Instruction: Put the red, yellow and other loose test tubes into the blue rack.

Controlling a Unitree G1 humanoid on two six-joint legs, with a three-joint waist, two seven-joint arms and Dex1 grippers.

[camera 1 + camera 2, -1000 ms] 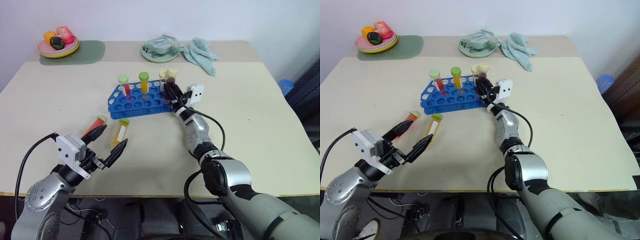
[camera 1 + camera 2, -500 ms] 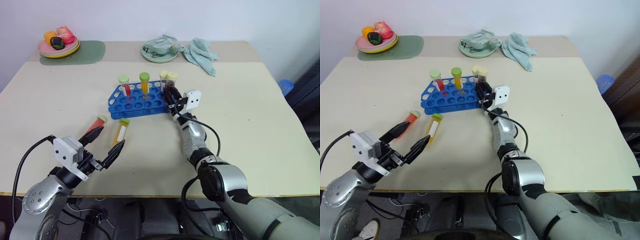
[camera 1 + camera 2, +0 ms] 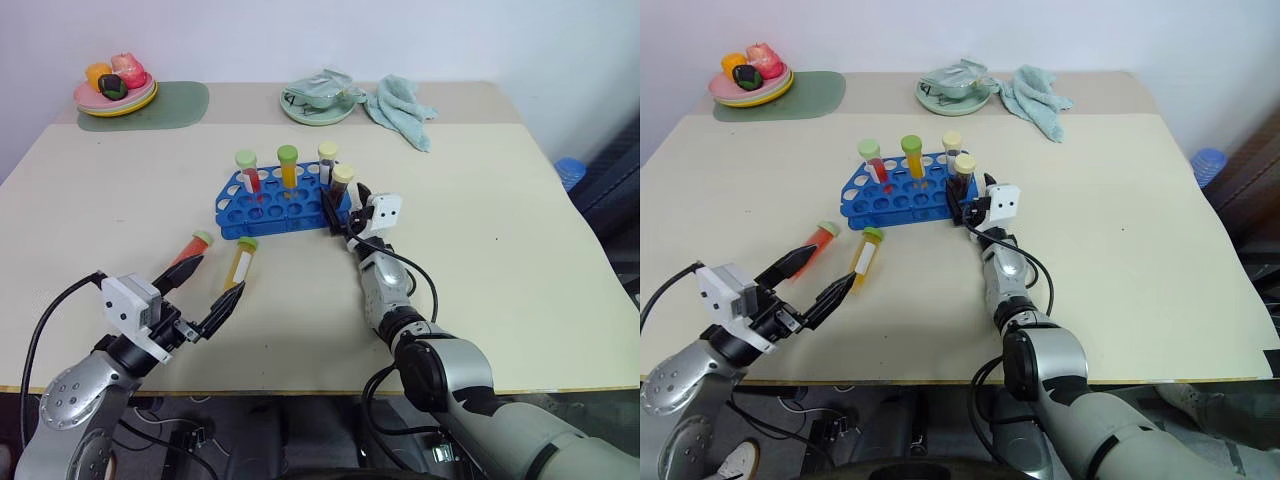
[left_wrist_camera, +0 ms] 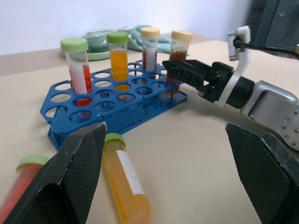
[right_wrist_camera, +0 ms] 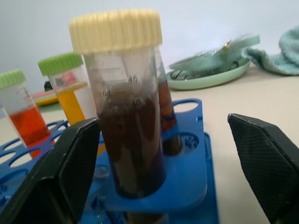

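Four tubes stand upright in the blue rack (image 3: 280, 203); the brown tube (image 5: 126, 116) sits in its near right corner, between the right gripper's (image 3: 343, 203) spread fingers, untouched. The red tube (image 3: 190, 249) and yellow tube (image 3: 241, 263) lie loose before the left gripper (image 3: 205, 290), fingers apart

Head pair overhead, wrists low – sharing rack (image 3: 281, 201)
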